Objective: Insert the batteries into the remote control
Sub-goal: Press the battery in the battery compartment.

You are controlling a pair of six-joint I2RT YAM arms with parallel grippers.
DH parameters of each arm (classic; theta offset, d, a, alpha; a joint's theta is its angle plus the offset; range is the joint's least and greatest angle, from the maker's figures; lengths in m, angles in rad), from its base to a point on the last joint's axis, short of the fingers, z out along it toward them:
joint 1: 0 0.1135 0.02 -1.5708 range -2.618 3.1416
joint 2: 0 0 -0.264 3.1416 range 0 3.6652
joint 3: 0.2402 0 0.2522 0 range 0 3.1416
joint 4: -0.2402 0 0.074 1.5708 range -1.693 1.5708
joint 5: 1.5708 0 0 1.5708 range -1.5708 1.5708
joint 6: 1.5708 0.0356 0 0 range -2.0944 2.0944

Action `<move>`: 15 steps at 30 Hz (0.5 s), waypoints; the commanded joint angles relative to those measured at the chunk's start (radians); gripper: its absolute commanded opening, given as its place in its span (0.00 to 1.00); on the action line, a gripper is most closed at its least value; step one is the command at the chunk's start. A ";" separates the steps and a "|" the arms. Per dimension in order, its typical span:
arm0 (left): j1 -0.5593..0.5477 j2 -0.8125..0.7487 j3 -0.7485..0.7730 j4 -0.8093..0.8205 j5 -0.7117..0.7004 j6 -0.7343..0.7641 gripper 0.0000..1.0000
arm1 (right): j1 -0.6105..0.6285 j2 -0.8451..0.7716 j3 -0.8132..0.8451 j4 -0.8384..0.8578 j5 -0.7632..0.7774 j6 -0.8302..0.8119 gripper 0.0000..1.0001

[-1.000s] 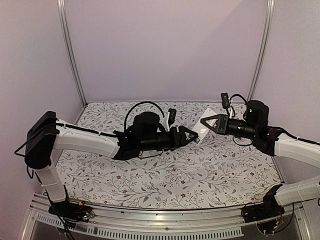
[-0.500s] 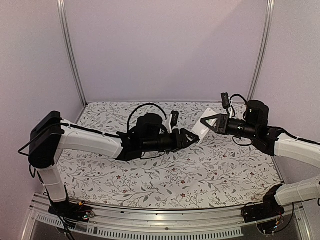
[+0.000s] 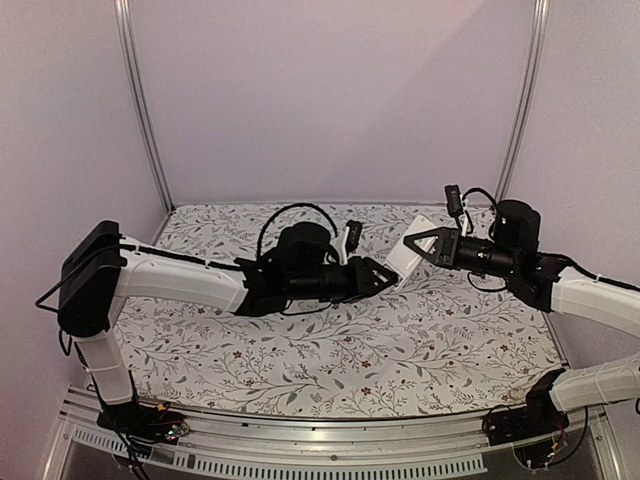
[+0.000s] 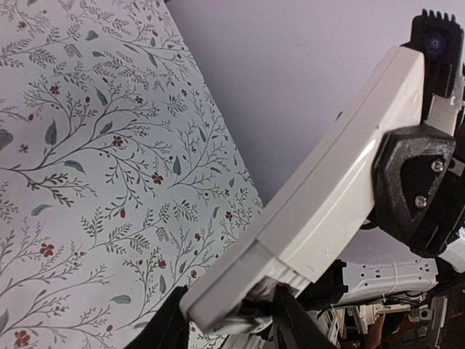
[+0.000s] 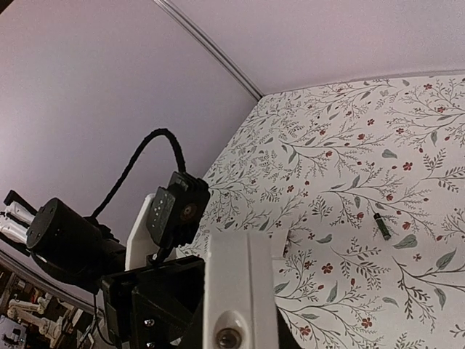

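Needed to hold remote control (image 4: 327, 189) steady in clamped right gripper (image 3: 415, 247) and square half-narrowed left gripper (image 3: 389, 276), grip unclear, on its end.

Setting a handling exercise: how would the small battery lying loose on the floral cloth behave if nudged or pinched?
The battery is a cylinder lying on its side, so it would probably roll if nudged. Being tiny and thin, it may slip from a pinch.
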 commanded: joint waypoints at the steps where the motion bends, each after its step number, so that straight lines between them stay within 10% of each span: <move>1: -0.013 0.026 0.012 -0.147 -0.028 0.057 0.37 | 0.006 -0.036 0.030 0.040 -0.013 0.023 0.00; 8: -0.013 0.024 0.019 -0.184 -0.031 0.073 0.37 | 0.004 -0.039 0.029 0.042 -0.021 0.025 0.00; 15: 0.027 -0.055 0.017 -0.172 -0.022 0.227 0.74 | -0.029 -0.027 0.012 -0.039 0.014 0.001 0.00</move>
